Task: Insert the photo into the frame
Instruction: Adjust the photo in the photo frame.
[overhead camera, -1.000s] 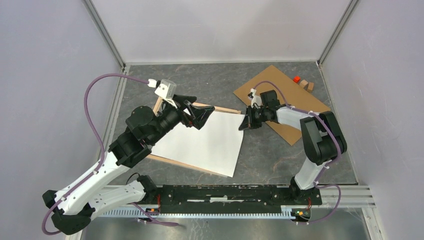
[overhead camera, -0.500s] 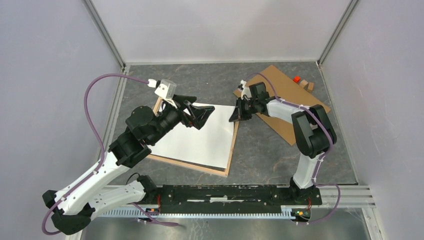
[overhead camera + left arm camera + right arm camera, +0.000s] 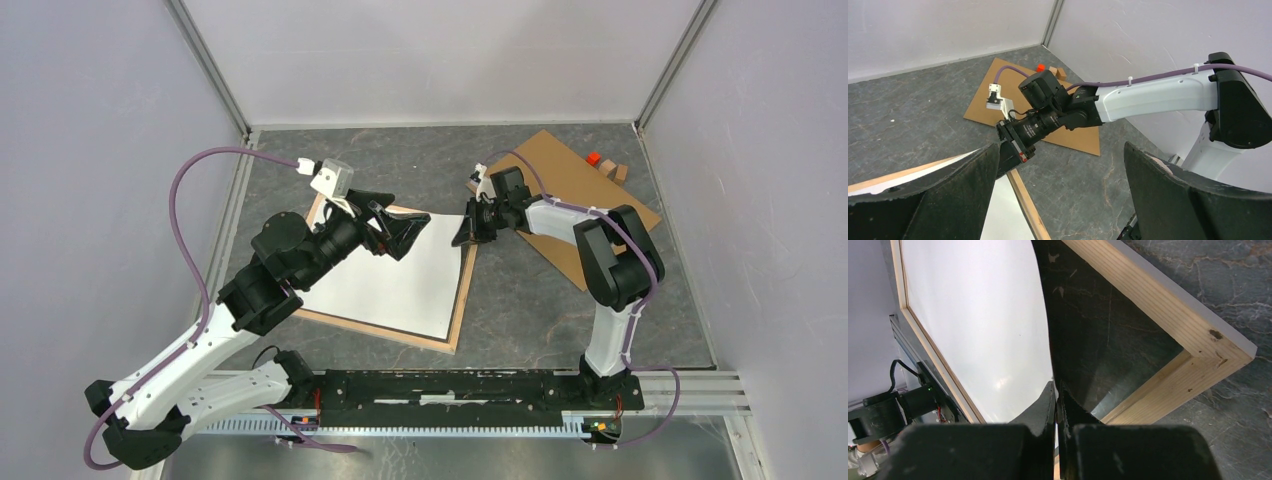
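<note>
Now we are pinching the photo (image 3: 395, 280) by its right edge in the closed right pincer (image 3: 1054, 386), bowing it over the far-right corner of the frame (image 3: 458, 310), left of mid-desk (image 3: 520, 310). The left pincer (image 3: 400, 225) is hanging spread wide. Pushing further, we are risking a crease or shoving the frame.

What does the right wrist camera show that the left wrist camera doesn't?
Only the right wrist: the right gripper pinching the photo by its curled white edge, and the frame corner close up. Only the left wrist: the brown backing board, the right arm, and the left gripper with wide-open fingers. Both: the photo's white sheet and a wooden frame rail.
</note>
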Available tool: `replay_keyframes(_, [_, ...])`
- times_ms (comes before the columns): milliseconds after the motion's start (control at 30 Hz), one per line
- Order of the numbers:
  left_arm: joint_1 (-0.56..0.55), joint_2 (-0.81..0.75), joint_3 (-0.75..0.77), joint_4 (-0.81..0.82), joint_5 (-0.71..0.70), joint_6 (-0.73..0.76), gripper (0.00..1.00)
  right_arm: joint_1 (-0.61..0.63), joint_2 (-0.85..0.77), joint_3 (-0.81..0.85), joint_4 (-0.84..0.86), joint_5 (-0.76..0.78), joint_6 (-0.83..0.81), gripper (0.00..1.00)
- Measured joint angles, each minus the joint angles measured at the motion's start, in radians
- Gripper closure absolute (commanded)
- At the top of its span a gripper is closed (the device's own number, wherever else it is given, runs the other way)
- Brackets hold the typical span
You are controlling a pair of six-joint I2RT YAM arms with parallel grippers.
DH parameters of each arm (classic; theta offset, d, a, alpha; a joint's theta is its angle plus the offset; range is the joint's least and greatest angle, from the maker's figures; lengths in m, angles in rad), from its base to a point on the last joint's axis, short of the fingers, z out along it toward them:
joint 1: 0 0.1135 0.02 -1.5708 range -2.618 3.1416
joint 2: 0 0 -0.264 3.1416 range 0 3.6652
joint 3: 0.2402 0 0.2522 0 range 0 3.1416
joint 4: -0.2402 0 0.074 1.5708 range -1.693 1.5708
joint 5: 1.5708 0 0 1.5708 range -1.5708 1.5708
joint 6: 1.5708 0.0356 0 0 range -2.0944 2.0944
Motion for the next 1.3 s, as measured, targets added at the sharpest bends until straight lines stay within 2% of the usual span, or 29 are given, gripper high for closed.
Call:
replay_keyframes(100, [0.0,0.0,0.0,0.0,0.006,0.0,0.0,0.0,0.003,0.0,0.003,0.0,0.003,0.95])
replay_keyframes(467, [0.0,0.006,0.0,0.0,0.008,0.0,0.0,0.004,0.0,0.0,-0.009,0.021,-0.038,0.66])
replay_keyframes(667, [0.0,0.006,0.0,0.0,0.008,0.0,0.0,0.006,-0.026,0.0,-0.064,0.057,-0.089,0.63])
replay_keyframes(767, [0.0,0.006,0.0,0.0,0.008,0.0,0.0,0.006,-0.056,-0.002,-0.068,0.063,-0.096,0.53])
replay_keyframes(900, [0.0,0.009,0.001,0.0,0.008,0.0,0.0,0.006,-0.1,-0.006,-0.073,0.079,-0.115,0.51])
replay_keyframes(1000, [0.0,0.011,0.001,-0.001,0.008,0.0,0.0,0.006,-0.15,-0.019,-0.103,0.111,-0.143,0.46])
replay_keyframes(1233, [0.0,0.011,0.002,-0.001,0.008,0.0,0.0,0.0,-0.381,-0.145,-0.154,0.225,-0.246,0.16])
replay_keyframes(1300, [0.0,0.011,0.002,-0.001,0.008,0.0,0.0,-0.017,-0.491,-0.214,-0.162,0.262,-0.277,0.12])
